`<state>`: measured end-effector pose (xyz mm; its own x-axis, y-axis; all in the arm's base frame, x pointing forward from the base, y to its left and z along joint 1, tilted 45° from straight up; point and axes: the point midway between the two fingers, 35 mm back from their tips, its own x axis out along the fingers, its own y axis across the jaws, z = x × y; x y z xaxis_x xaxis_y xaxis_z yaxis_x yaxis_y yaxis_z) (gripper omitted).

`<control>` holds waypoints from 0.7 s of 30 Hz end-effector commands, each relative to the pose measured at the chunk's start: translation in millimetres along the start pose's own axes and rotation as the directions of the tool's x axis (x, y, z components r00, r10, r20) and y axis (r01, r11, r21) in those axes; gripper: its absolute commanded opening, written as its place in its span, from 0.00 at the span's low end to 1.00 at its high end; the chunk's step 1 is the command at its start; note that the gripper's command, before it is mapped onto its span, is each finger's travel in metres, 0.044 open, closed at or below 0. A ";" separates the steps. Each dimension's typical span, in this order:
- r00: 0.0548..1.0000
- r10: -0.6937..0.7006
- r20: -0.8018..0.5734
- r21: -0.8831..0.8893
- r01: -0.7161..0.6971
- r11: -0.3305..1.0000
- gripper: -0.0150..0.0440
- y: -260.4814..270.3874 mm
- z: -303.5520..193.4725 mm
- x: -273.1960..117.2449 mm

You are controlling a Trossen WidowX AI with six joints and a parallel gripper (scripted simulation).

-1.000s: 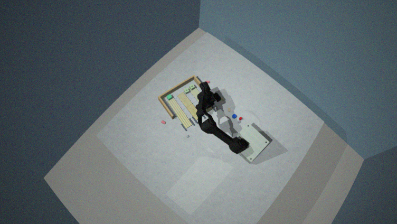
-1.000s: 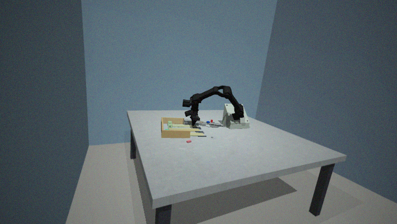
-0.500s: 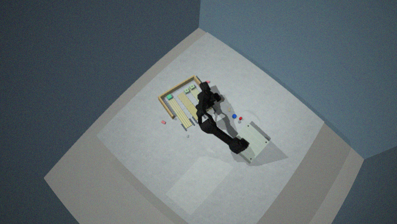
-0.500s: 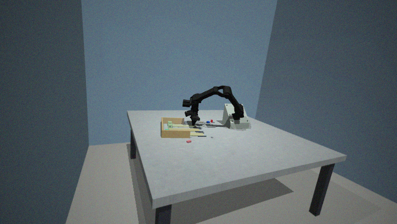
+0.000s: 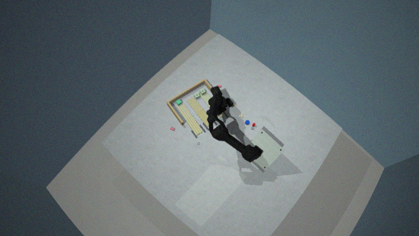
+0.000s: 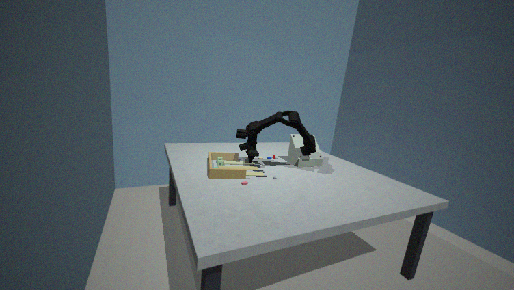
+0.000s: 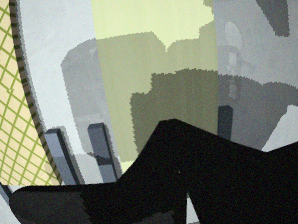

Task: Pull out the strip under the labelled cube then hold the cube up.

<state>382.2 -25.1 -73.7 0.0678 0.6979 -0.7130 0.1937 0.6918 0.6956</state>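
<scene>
Where the arm [image 5: 218,117] crosses, one strip [image 7: 153,43] is partly hidden.

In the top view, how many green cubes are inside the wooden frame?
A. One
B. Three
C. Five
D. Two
B. Inside the wooden frame, the top view shows a bright green cube at one strip's far end and two paler green cubes side by side near the frame's corner, which makes three.
</scene>
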 end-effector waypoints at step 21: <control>1.000 0.002 -0.002 0.000 -0.002 1.000 0.25 0.1 -9.7 4.3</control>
<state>381.1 -24.9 -74.1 0.0812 0.6958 -0.7136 0.1880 0.6925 0.6965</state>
